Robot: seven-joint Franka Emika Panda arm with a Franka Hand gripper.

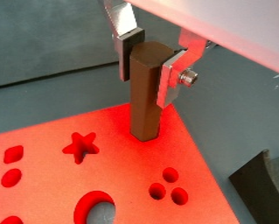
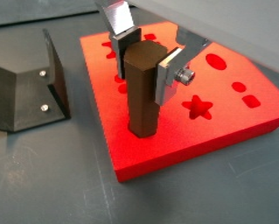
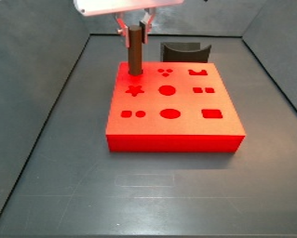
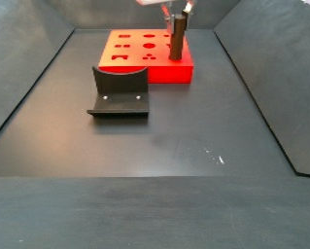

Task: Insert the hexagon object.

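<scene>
Hexagon object (image 1: 146,92) stands upright w/ its lower end in/on the red block (image 2: 188,140) near a corner. Gripper (image 1: 152,59) is above the block, fingers clamped on peg's top end. Fixture (image 4: 120,91) sits just beside block.

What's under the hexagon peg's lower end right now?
The hexagon peg, held upright between the gripper fingers, has its lower end at the red block near a corner. Any hole beneath is covered by the peg, so depth cannot be judged.
</scene>
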